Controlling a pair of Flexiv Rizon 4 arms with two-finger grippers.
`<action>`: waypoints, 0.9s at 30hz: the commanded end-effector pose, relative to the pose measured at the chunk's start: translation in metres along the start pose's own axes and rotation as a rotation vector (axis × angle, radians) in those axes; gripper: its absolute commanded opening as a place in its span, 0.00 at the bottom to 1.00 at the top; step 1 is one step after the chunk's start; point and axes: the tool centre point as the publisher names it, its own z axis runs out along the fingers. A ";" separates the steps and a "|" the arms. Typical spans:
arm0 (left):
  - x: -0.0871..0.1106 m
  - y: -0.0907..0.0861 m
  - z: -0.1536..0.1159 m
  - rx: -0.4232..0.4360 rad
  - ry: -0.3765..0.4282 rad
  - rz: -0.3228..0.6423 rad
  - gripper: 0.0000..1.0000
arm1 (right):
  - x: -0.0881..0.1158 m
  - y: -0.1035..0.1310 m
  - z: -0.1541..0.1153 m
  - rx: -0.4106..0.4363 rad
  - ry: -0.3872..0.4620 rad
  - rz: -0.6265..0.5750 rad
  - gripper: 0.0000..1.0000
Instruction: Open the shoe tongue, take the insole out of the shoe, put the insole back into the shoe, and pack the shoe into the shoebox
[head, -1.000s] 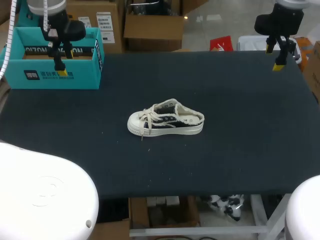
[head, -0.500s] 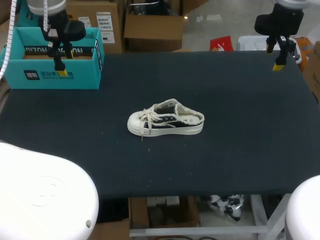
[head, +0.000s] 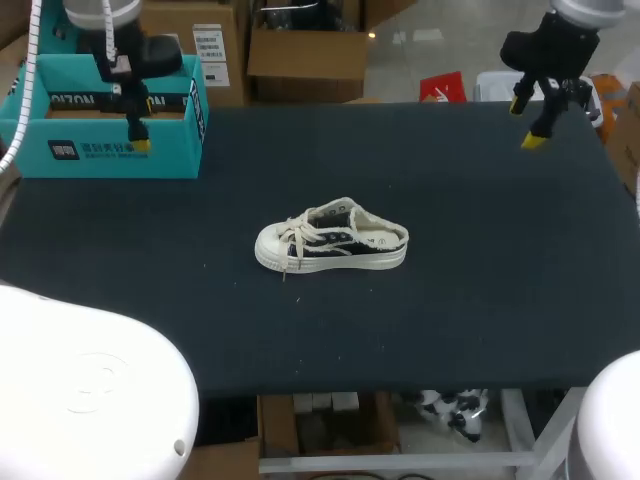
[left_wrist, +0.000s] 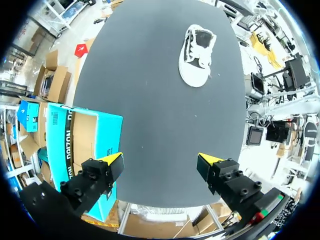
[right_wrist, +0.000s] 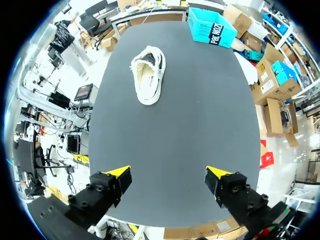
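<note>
A cream and black canvas shoe (head: 332, 238) lies on its sole in the middle of the dark table (head: 450, 290), toe to the left, laces loose. It shows far ahead of both grippers as the shoe (left_wrist: 196, 54) and the shoe (right_wrist: 148, 74). The teal shoebox (head: 110, 118) stands open at the back left corner. My left gripper (head: 138, 142) hangs open over the box's front wall; the teal shoebox (left_wrist: 82, 150) sits beside its finger. My right gripper (head: 533, 125) hangs open above the back right of the table, nothing between its fingers. The insole is not visible apart from the shoe's cream lining.
Bare dark cloth surrounds the shoe on all sides. The table's front edge (head: 400, 392) runs below the shoe, and its back edge (head: 380, 104) runs between the two arms.
Both grippers have shifted a little toward the middle of the table: the left one rightward, the right one leftward. The shoe and box have not moved.
</note>
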 end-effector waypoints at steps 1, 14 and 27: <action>0.012 -0.008 0.001 -0.016 -0.013 -0.098 1.00 | 0.010 0.005 0.024 -0.093 -0.039 0.023 1.00; 0.043 -0.037 0.012 -0.054 0.007 -0.473 1.00 | 0.026 0.046 0.066 -0.258 -0.069 0.107 1.00; 0.043 -0.037 0.012 -0.054 0.007 -0.473 1.00 | 0.026 0.046 0.066 -0.258 -0.069 0.107 1.00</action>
